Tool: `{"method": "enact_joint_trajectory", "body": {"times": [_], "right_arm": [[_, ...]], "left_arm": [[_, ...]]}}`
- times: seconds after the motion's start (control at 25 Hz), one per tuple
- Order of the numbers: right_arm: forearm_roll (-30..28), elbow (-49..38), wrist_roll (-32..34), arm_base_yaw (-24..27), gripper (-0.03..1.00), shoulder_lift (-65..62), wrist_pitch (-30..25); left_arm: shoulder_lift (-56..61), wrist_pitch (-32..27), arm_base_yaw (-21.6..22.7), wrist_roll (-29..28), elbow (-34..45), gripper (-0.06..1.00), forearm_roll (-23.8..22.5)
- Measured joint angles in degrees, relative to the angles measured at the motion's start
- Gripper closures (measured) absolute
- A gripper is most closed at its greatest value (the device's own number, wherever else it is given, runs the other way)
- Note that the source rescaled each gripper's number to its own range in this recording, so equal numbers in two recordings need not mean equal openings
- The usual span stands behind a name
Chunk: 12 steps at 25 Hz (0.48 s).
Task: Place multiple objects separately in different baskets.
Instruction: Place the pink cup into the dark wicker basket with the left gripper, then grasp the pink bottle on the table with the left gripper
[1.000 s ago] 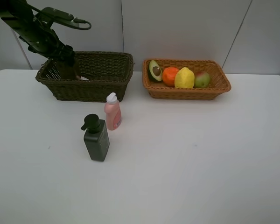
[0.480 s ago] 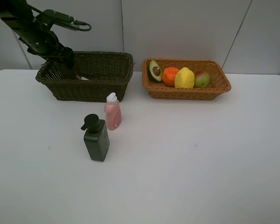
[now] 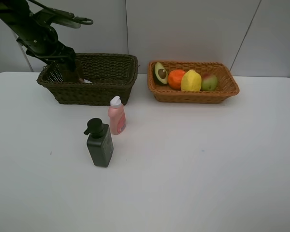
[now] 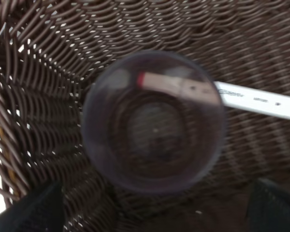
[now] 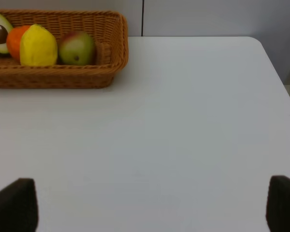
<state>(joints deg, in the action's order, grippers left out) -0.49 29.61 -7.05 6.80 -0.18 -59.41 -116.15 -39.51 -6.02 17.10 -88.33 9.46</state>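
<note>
Four fruits (image 3: 191, 80) are being kept in the tan basket (image 3: 193, 96), far right; the cup (image 4: 153, 122) and marker (image 4: 253, 100) in the dark basket (image 3: 94, 92), far left. The green bottle (image 3: 99, 144) and pink bottle (image 3: 117, 116) are waiting nearer, unsorted. The left gripper (image 4: 154, 212), over the cup, and the right gripper (image 5: 146, 207) are being held wide open, empty.

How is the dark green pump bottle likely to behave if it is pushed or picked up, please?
The dark green pump bottle stands upright, tall on a narrow base, so a high push would probably tip it. Its flat sides look rigid and are likely easy to clamp.
</note>
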Motion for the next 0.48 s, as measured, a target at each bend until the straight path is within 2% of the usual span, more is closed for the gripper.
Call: {"method": "enact_joint_trajectory", "body": {"times": [0.12, 0.32, 0.48], "right_arm": [[0.0, 0.0, 0.0, 0.0, -0.03, 0.0, 0.0], [0.0, 0.0, 0.0, 0.0, -0.03, 0.0, 0.0], [0.0, 0.0, 0.0, 0.0, -0.03, 0.0, 0.0]], "left_arm": [[1.9, -2.0, 0.0, 0.0, 0.0, -0.05, 4.5], [4.5, -6.5, 0.0, 0.0, -0.1, -0.05, 14.5], [4.9, -13.3, -0.3, 1.9, -0.4, -0.05, 21.7]]}}
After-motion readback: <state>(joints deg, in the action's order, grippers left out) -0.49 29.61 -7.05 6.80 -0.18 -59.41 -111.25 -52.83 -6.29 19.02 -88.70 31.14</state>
